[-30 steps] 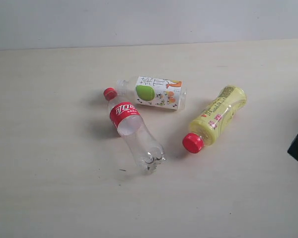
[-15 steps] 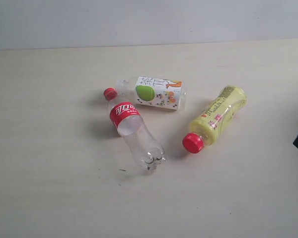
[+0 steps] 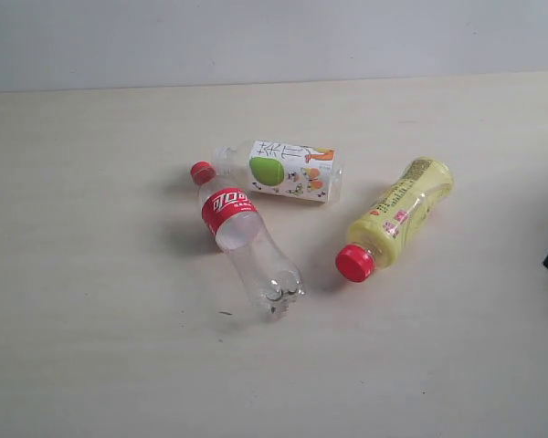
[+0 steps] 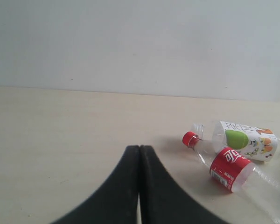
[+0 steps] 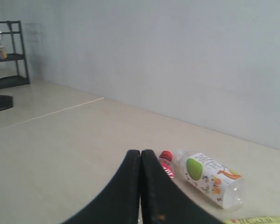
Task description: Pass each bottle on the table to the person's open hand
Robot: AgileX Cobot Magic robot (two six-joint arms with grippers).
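Below a plain grey wall, the pale table carries three bottles lying on their sides near its middle, which we judge puts them within either arm's reach. The yellow bottle lies apart. The clear bottle has its cap just beside the apple-labelled bottle. We see no open hand. The left gripper and right gripper are held well above the table, facing the bottles, jaws pressed together on nothing.

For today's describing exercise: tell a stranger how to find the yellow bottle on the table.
On the pale table, the clear bottle and apple bottle lie close together; the yellow bottle lies alone to their right. Only it has a yellow body.
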